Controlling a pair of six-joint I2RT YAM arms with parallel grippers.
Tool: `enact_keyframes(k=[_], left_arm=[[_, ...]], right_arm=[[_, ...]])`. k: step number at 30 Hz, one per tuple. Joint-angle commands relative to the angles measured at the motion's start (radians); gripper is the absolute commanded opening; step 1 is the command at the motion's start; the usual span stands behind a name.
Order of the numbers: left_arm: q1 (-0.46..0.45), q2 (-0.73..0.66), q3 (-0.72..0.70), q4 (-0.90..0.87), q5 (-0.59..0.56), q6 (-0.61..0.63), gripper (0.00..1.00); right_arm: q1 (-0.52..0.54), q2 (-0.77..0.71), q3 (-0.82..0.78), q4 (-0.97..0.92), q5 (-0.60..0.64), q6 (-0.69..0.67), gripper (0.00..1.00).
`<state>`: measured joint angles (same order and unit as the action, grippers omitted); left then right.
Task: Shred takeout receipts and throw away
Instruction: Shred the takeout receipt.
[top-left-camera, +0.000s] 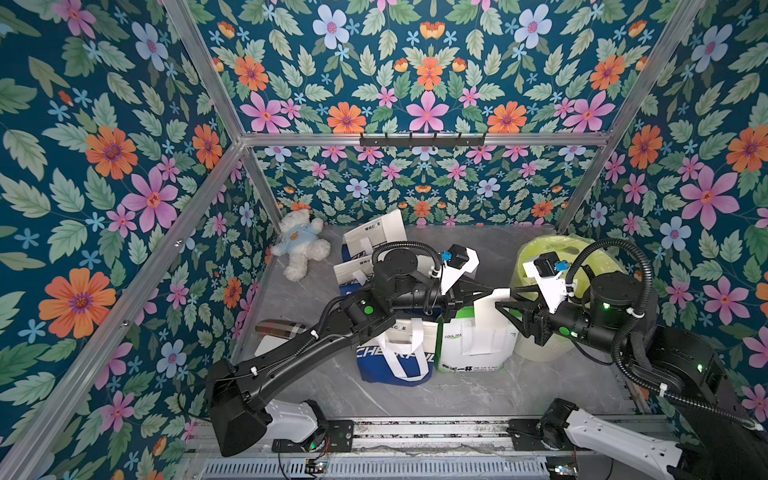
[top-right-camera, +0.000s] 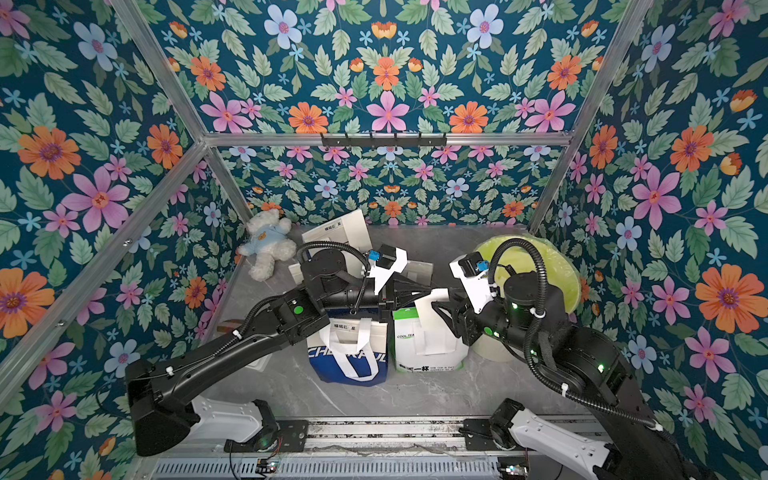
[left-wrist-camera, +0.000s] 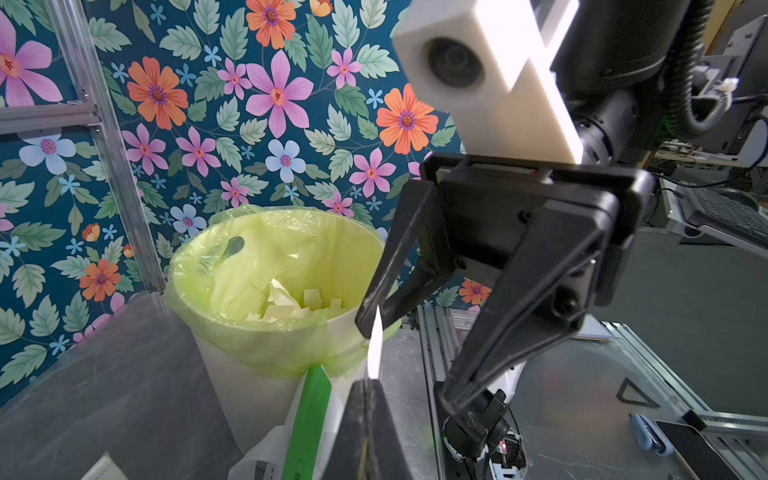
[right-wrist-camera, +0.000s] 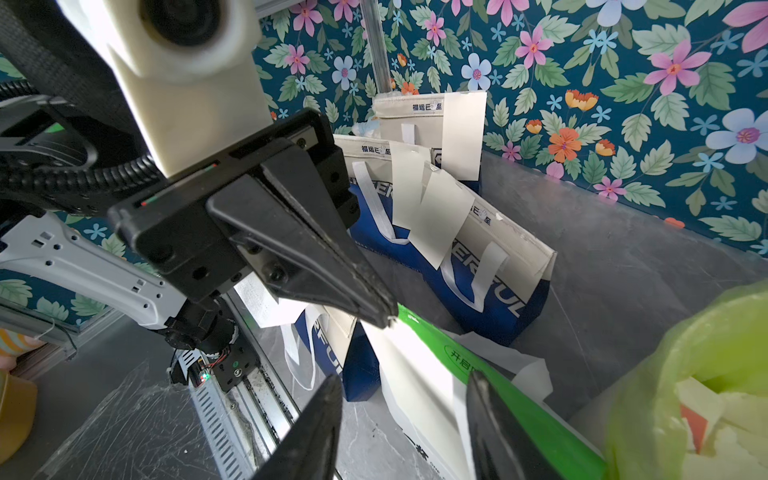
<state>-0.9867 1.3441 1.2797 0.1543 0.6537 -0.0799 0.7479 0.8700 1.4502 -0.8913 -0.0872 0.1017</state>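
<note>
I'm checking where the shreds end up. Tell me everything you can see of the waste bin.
The waste bin is a round, pale cream tub, plastic by its look, standing upright on the grey table toward the back on the robot's right. A translucent yellow-green liner is folded over its rim and sags outward. Inside lie white torn scraps. The green-and-white bag stands close beside it; contact cannot be told. In a top view the right arm covers part of it.

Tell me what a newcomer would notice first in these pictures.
Above the bags, the left claw is shut on a white receipt, and the right claw is open around it. At the right rear, a green-lined bin holds white scraps. A teddy bear lies in the far left corner.
</note>
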Motion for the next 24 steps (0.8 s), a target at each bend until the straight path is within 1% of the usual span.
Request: enact_keyframes(k=[1, 4, 10, 13, 19, 24], left_arm=[[-0.001, -0.006, 0.001, 0.016, 0.009, 0.003, 0.0], [-0.001, -0.01, -0.004, 0.016, 0.012, 0.004, 0.0], [-0.002, -0.023, -0.016, 0.016, 0.012, 0.003, 0.0], [-0.002, -0.026, -0.022, 0.015, 0.013, 0.004, 0.0], [-0.002, -0.024, -0.023, 0.016, 0.01, 0.009, 0.0], [-0.002, -0.022, -0.025, 0.016, 0.002, 0.017, 0.0]], right_arm=[[-0.01, 0.012, 0.003, 0.017, -0.039, -0.026, 0.45], [-0.04, 0.024, 0.004, 0.025, -0.092, -0.025, 0.42], [-0.139, 0.04, 0.0, 0.038, -0.21, -0.004, 0.42], [-0.146, 0.046, -0.001, 0.046, -0.234, -0.001, 0.41], [-0.146, 0.067, -0.002, 0.046, -0.323, 0.005, 0.27], [-0.145, 0.071, -0.004, 0.048, -0.332, 0.006, 0.16]])
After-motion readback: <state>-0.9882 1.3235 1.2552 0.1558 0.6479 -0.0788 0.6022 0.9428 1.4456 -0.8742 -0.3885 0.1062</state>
